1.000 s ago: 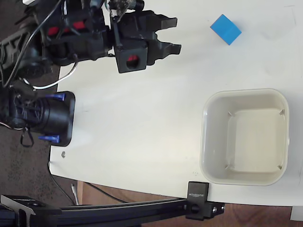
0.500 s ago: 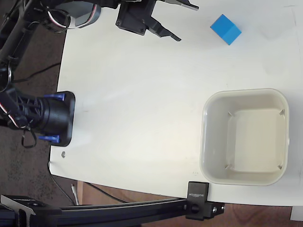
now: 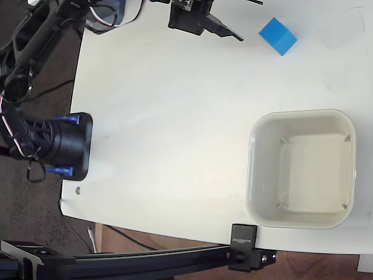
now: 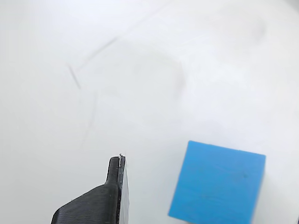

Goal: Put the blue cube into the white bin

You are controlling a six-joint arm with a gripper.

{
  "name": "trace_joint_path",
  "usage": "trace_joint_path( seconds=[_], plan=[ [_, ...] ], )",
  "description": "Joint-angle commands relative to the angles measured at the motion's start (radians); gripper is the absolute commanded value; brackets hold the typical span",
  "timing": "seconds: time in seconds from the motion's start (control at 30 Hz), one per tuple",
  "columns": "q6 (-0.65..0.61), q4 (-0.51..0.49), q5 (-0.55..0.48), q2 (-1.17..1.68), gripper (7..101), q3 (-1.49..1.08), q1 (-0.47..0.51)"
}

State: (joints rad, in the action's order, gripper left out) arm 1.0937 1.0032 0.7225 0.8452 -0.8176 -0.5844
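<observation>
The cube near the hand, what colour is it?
Bright blue cube, best in wrist view.

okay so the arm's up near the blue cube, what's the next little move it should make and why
Probably ease the gripper a bit further toward the blue cube before lowering. In the fixed view the fingertips sit left of the cube, not around it; in the wrist view the cube lies off to the right of the one visible finger. The white bin is empty.

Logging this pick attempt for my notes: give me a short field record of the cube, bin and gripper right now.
blue cube: on the table, top right in the fixed view, not held
white bin: lower right, empty
gripper: open, at the top edge left of the cube, not touching it
wrist view: one finger beside the cube
</observation>
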Motion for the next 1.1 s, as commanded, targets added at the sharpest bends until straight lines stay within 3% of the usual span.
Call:
trace_joint_path(
  seconds=[0.03,0.47,1.1],
  plan=[
    [0.029,-0.066,0.012,-0.003,100.0,0.06,-0.003],
    [0.084,-0.143,0.098,-0.071,100.0,0.06,-0.028],
    [0.055,-0.227,0.069,-0.132,99.5,0.061,-0.006]
  ],
)
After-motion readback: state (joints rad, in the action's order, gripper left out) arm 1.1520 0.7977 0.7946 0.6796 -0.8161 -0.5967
